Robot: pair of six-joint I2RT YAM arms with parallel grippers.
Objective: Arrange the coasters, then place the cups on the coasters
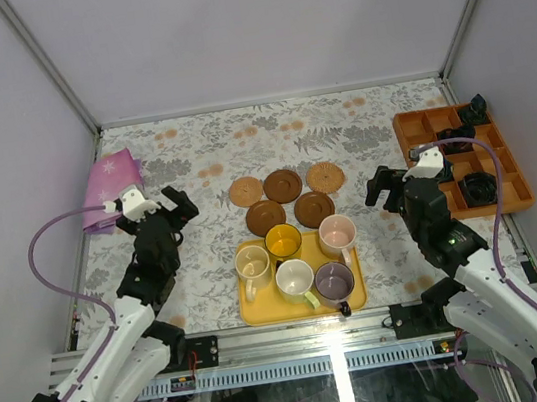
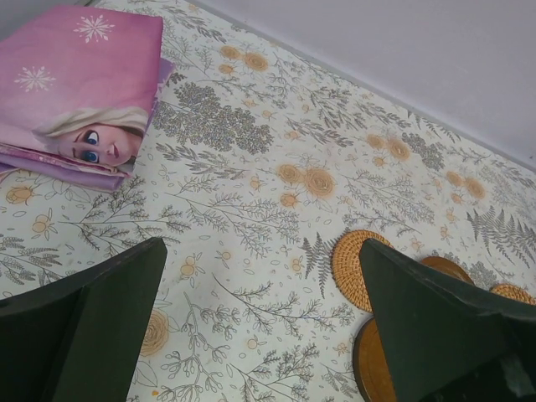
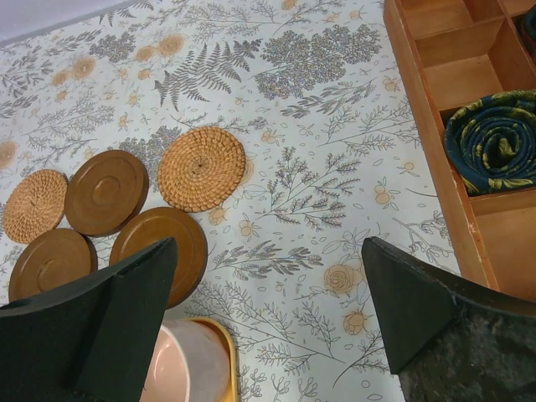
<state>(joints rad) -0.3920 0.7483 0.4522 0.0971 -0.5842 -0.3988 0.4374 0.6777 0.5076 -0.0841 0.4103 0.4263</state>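
L claw [image 1: 170, 207] & R claw [image 1: 383, 189] both wide open, empty, flanking centre. Coasters [image 1: 283, 199] bunched, touching, so prob need spreading first; cups [image 1: 293, 260] wait on yellow tray [image 1: 255, 313].

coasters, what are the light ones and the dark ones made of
Light coasters: woven fibre, perhaps rattan or straw; a spiral weave shows, matte. Dark coasters: probably wood, smooth with a slight sheen; a raised rim and recessed centre show.
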